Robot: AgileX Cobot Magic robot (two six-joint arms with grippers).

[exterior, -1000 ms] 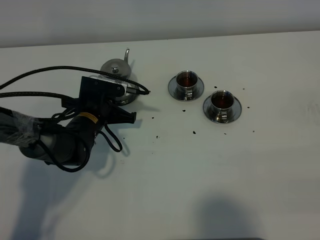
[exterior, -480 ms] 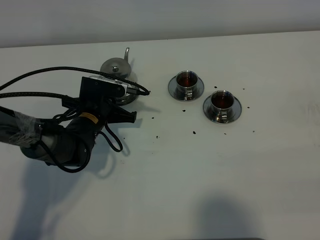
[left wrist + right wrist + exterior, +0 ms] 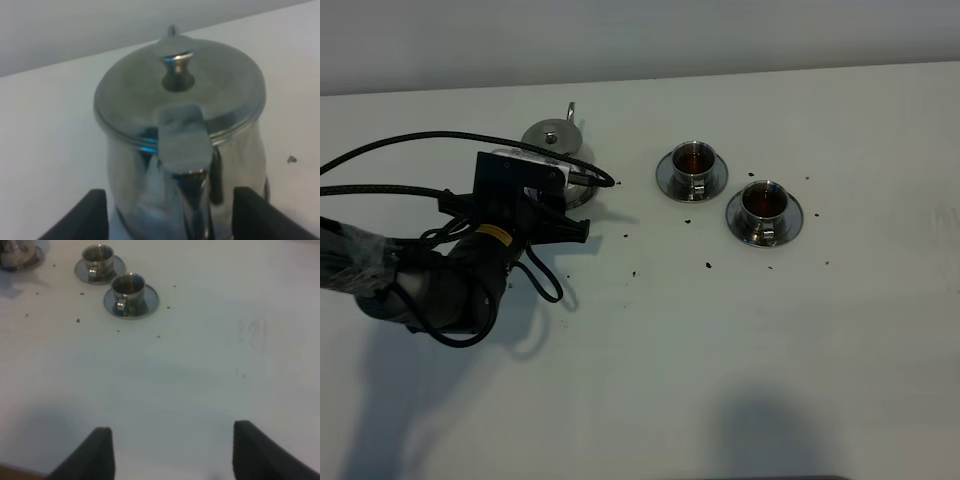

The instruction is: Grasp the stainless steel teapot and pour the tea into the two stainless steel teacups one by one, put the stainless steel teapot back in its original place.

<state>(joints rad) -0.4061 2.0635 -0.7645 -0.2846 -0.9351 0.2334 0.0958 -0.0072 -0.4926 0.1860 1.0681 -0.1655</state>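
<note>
The stainless steel teapot (image 3: pixel 556 134) stands upright at the back left on its round steel coaster (image 3: pixel 583 194). In the left wrist view the teapot (image 3: pixel 180 105) fills the frame, its loop handle (image 3: pixel 182 145) facing me. My left gripper (image 3: pixel 170 220) is open, one finger on each side of the handle without pinching it. The two stainless steel teacups (image 3: pixel 692 160) (image 3: pixel 763 203) sit on saucers to the right, both holding reddish-brown tea. My right gripper (image 3: pixel 172 455) is open over bare table, with the cups (image 3: pixel 128 286) far ahead of it.
Small dark drops of spilled tea (image 3: pixel 708 265) dot the white table (image 3: pixel 720 350) between the pot and the cups. Black cables (image 3: pixel 400 150) loop from the left arm (image 3: pixel 430 285) across the table's left side.
My left gripper has opened off the teapot's handle. The arm has shifted very slightly left, and the teapot stays standing on its coaster.
</note>
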